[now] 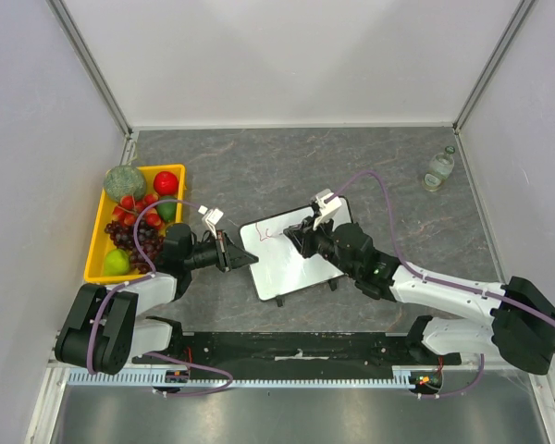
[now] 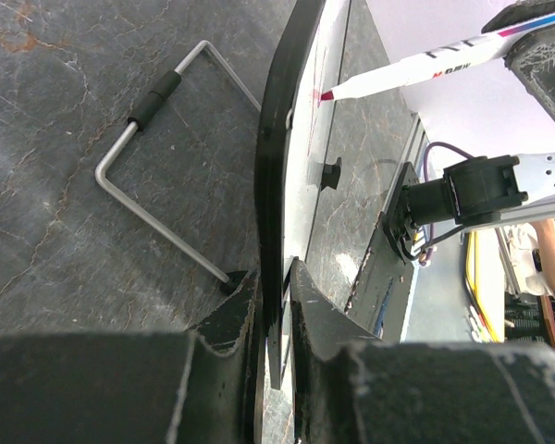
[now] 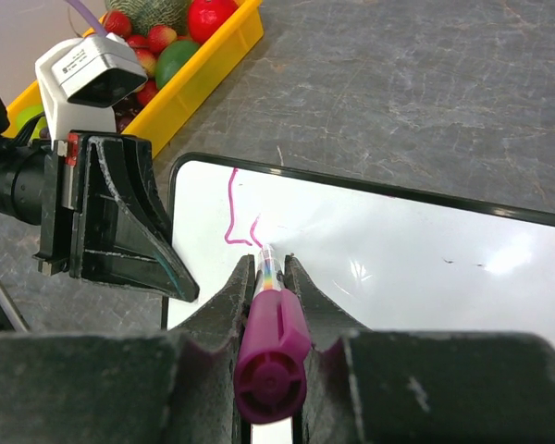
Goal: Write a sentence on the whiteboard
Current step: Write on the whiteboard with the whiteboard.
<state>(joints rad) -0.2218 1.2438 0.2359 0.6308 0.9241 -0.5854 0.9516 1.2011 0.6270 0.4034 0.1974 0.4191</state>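
The right gripper [image 3: 266, 270] is nearly closed, pinching one smooth round marker [image 3: 270, 338] with a magenta end. The marker's tip meets the glossy, round-cornered whiteboard [image 3: 416, 250] mid-table, beside two thin pink strokes of the sentence [image 3: 229, 213]. Beyond, the left gripper [image 2: 276, 277], arm stretched low, clamps the board's thin black edge.

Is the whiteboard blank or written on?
Written on, barely: two pink strokes near a corner of the whiteboard; the rest is bare white.

Yellow tray [image 1: 95, 233] of fruit [image 1: 166, 182] left; small bottle [image 1: 439, 169] far right.
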